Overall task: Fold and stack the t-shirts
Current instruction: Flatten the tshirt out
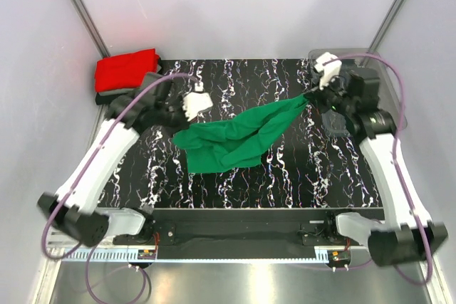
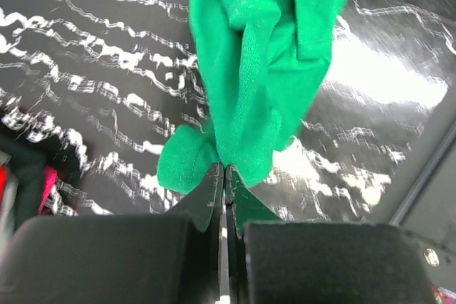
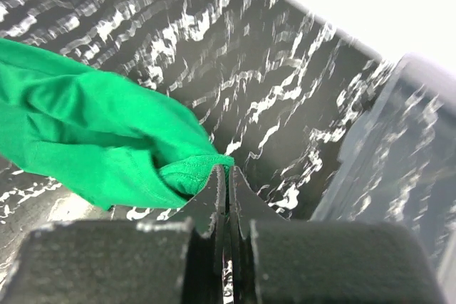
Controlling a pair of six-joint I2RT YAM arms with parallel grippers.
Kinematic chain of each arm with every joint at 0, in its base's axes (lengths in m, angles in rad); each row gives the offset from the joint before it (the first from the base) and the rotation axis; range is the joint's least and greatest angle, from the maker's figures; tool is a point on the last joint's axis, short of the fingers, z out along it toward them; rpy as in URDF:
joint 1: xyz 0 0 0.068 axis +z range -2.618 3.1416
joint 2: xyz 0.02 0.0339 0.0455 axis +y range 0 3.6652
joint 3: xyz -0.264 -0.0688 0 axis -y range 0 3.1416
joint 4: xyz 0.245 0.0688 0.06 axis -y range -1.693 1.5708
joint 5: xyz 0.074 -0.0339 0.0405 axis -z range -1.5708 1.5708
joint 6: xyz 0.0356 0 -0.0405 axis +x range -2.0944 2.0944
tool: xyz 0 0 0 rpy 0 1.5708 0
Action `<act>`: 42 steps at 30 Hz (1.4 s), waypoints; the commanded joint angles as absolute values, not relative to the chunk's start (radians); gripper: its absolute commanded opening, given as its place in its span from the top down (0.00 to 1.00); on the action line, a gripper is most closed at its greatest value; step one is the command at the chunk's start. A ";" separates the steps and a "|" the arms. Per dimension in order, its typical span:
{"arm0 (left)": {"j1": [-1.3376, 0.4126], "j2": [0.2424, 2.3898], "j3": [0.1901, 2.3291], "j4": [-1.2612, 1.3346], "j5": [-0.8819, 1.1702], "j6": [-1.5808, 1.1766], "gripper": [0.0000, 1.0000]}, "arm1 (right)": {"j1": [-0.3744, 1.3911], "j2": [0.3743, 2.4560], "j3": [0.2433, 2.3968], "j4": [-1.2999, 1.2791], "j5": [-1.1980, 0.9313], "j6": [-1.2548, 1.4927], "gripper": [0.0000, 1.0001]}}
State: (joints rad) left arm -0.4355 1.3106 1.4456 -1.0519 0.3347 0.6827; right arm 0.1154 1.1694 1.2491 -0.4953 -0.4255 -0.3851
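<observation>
A bright green t-shirt hangs stretched between both grippers over the black marbled table. My left gripper is shut on its left end; in the left wrist view the cloth is pinched at the fingertips. My right gripper is shut on its right end; in the right wrist view the hem is clamped at the tips. A folded red t-shirt lies on a dark one at the back left corner.
A clear plastic bin stands at the back right, its wall close to my right gripper. White walls and metal posts enclose the table. The red and dark stack shows at the left edge of the left wrist view.
</observation>
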 commanded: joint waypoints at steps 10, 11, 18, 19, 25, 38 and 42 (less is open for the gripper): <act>-0.377 1.544 1.471 -0.979 0.118 0.646 1.00 | 0.095 1.415 1.319 -0.373 -0.347 -0.405 1.00; -0.364 1.602 1.495 -0.939 0.092 0.605 1.00 | 0.091 1.464 1.336 -0.350 -0.350 -0.399 1.00; -0.296 1.881 1.674 -0.786 -0.086 0.479 0.53 | 0.080 1.807 1.551 -0.360 -0.334 -0.331 1.00; -0.296 1.852 1.636 -0.763 -0.071 0.491 0.50 | 0.080 1.801 1.555 -0.362 -0.345 -0.328 1.00; -0.267 1.641 1.283 -0.681 0.049 0.615 0.58 | 0.078 1.724 1.465 -0.362 -0.406 -0.299 1.00; -0.230 1.801 1.264 -0.719 0.157 0.692 0.47 | 0.081 1.700 1.416 -0.391 -0.428 -0.288 1.00; -0.215 1.839 1.284 -0.721 0.150 0.706 0.47 | 0.081 1.695 1.413 -0.394 -0.422 -0.290 1.00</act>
